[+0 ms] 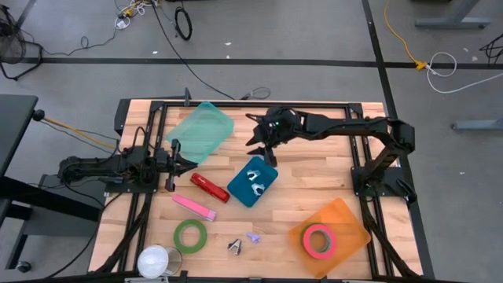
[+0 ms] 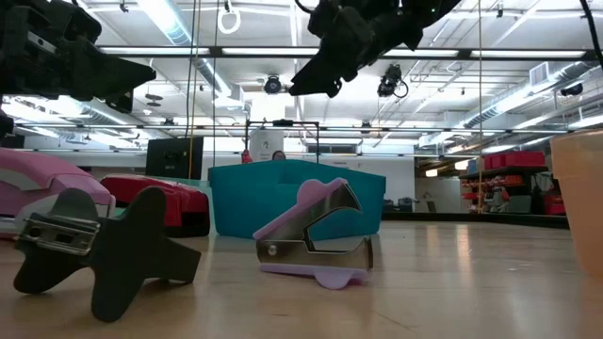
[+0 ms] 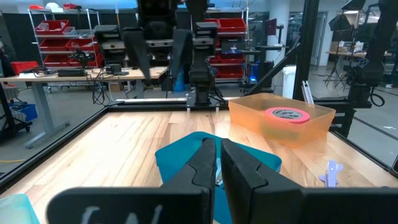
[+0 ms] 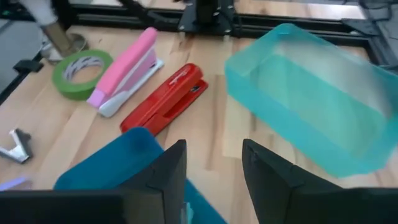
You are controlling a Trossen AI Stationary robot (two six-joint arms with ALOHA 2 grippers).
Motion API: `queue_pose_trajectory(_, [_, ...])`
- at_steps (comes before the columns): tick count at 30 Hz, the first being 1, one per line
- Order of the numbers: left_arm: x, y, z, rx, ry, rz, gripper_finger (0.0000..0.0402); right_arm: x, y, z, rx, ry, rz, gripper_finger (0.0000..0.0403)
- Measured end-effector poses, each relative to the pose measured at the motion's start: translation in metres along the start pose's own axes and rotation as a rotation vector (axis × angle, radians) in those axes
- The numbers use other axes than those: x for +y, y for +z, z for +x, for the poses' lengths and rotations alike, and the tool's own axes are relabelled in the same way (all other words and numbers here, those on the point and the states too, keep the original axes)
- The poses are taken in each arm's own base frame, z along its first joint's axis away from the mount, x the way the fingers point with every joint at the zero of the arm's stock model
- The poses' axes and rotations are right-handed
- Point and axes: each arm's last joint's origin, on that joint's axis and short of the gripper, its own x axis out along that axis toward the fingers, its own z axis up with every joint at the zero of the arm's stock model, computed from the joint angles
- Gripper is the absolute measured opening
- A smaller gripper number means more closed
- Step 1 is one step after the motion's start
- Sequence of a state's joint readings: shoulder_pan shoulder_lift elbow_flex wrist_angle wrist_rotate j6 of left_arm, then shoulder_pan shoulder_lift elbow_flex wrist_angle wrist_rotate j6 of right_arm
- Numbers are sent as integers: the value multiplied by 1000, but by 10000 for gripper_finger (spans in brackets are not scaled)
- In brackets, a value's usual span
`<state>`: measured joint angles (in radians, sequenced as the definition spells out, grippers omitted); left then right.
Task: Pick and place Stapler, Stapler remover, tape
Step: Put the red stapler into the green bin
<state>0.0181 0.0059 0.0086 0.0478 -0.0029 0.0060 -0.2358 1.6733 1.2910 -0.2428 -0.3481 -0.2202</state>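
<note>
- High view: the right gripper (image 1: 262,142) hangs with its fingers spread and nothing between them, over the far edge of the dark blue tray (image 1: 252,181) at the middle of the worktop (image 1: 314,185). Two staple removers (image 1: 255,180) lie in that tray. The left gripper (image 1: 174,163) sits near the left edge, fingers pressed together, empty. Just beside the blue tray lies the red stapler (image 1: 210,188), with the pink stapler (image 1: 193,207) nearer the front edge and the green tape roll (image 1: 190,235) in front of that. A dark staple remover (image 1: 235,247) and a purple staple remover (image 1: 253,236) lie near the front edge. The pink tape roll (image 1: 317,239) rests in the orange tray (image 1: 346,220) at the front right corner; a clear teal tray (image 1: 201,131) sits toward the far left.
- Low view: the purple remover (image 2: 316,240) and dark remover (image 2: 99,250) lie on the wood, close to the camera, the blue tray (image 2: 236,200) behind them.
- Left wrist view: closed fingers (image 3: 202,171) point at the blue tray; what shows inside it is probably a remover, though mostly hidden.
- Right wrist view: parted fingers (image 4: 169,171) hover above the blue tray's rim (image 4: 118,158), with the red stapler (image 4: 165,99) beyond.
</note>
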Motion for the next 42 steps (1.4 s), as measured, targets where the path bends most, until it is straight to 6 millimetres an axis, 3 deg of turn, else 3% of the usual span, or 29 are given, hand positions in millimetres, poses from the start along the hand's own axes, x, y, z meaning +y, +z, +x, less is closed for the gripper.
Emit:
queue_pose_trajectory(7, [0,0,0,1,0,0,30,-7,-21,1,-81,-52,47,155])
queue_pose_trajectory(14, [0,0,0,0,0,0,30,12,-44,-6,-168,-109,57,155])
queue_pose_trajectory(25, [0,0,0,1,0,0,30,30,-75,-41,-216,-216,64,155])
queue_pose_trajectory(42, [0,0,0,0,1,0,30,31,-76,-45,-215,-276,67,155])
